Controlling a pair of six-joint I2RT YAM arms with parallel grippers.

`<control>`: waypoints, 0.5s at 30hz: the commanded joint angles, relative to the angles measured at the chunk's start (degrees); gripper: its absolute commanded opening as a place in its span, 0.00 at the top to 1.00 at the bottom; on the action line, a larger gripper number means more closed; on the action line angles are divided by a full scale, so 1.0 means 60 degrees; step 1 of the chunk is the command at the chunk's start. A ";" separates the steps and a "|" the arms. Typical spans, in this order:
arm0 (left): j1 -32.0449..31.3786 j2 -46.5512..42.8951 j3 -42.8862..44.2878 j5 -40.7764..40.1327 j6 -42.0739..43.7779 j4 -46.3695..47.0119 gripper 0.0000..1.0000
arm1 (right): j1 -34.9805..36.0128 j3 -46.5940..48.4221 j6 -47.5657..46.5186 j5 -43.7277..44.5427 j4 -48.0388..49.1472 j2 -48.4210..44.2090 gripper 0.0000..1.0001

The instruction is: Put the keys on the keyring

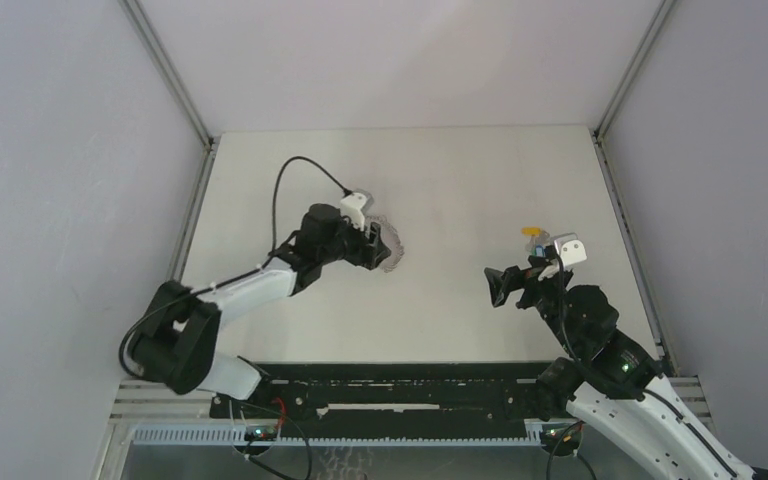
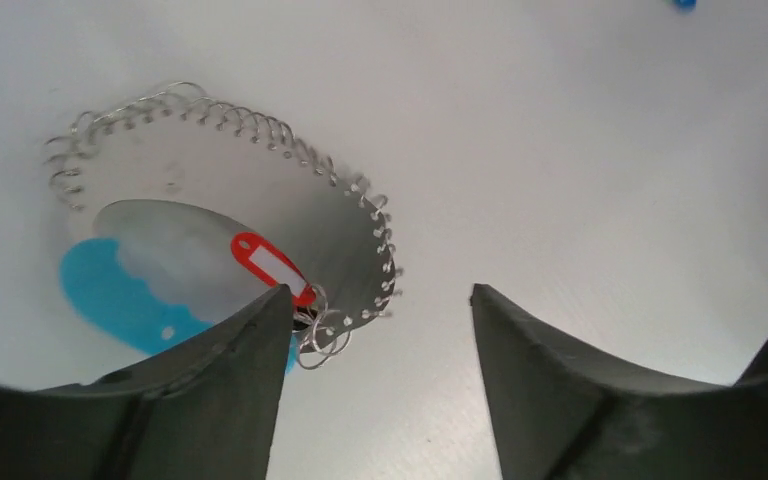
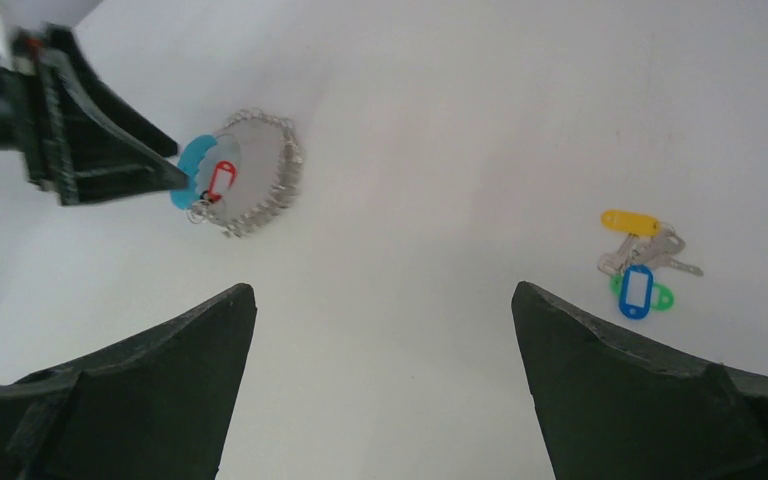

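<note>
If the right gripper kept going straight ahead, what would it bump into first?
The right gripper would probably meet only bare table, between the keyring and the loose keys. Depth is hard to judge.

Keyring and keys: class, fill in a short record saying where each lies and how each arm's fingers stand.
left fingers: apart, nothing between them
right fingers: wide apart, holding nothing
keyring: coiled wire loop with a blue plastic piece, flat on the table
red key: inside the loop, at the tip of one left finger; whether it is threaded on cannot be told
other keys: yellow, blue and green tags bunched together, far from the loop
</note>
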 commanded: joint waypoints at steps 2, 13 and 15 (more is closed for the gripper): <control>0.0630 -0.2152 -0.1180 -0.0486 -0.0946 0.0670 0.02 | -0.0080 0.0523 0.0273 0.0435 -0.0613 0.0048 0.00; 0.1276 -0.7788 -0.2905 -0.3714 -0.2583 -0.1206 0.00 | -0.0109 0.1203 0.0312 0.0929 -0.1470 -0.0344 0.00; 0.1277 -0.8928 -0.3047 -0.4596 -0.3381 -0.2041 0.00 | -0.0124 0.1408 0.0305 0.1075 -0.1721 -0.0405 0.00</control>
